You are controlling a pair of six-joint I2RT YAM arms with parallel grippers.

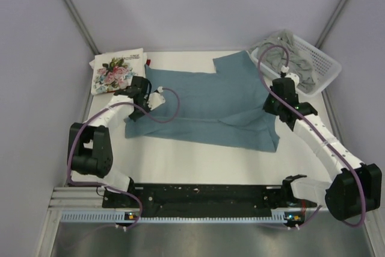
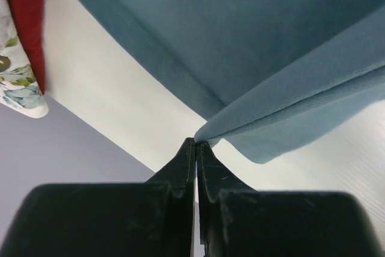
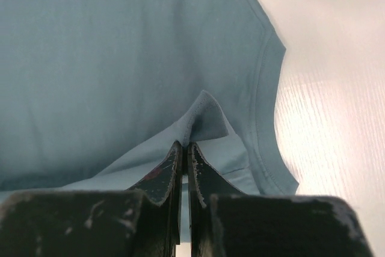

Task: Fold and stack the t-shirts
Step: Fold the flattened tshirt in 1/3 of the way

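Note:
The teal-blue t-shirt (image 1: 207,103) lies spread across the middle of the table. My left gripper (image 1: 148,102) is at its left edge, shut on a pinched fold of the teal cloth (image 2: 283,103). My right gripper (image 1: 278,102) is at its right edge, shut on a raised hem of the same shirt (image 3: 201,115). The white floral t-shirt (image 1: 115,71) lies folded at the back left, with the dark red shirt (image 2: 27,16) showing under its edge. Grey shirts (image 1: 289,58) lie in the basket.
A white plastic lattice basket (image 1: 322,58) stands at the back right corner, close to my right arm. Bare white table (image 1: 198,157) runs along the front. Grey walls close in the back and sides.

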